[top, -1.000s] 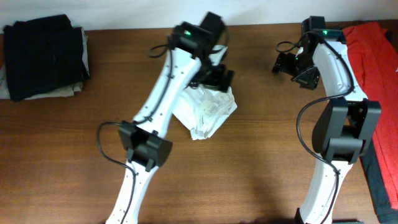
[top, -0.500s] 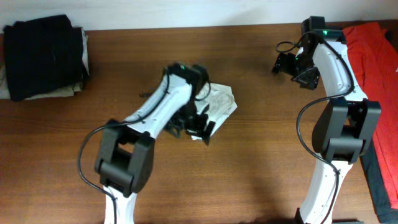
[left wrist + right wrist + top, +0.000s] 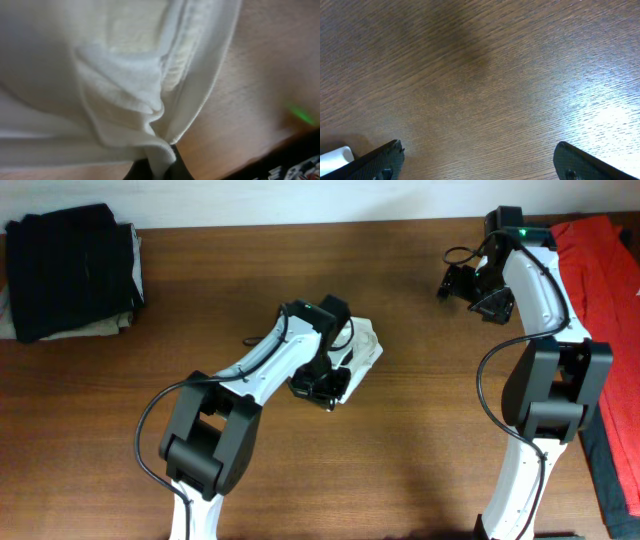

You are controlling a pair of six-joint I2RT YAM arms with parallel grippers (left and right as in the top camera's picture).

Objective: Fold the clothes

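Even light casts faint shadows on the tabletop (image 3: 420, 470). Close up, the shirt (image 3: 110, 85) is blurred, washed out. Glare whitens the tabletop by the right jaws.

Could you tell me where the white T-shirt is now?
In the overhead view the white T-shirt lies near the middle of the table, partly under the left gripper, right of the black clothes.

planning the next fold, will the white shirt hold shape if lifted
Likely floppy: the white T-shirt lies bunched and creased, so it should droop. Its fold gathers softly at the left tool; pushed, it probably crumples rather than slides.
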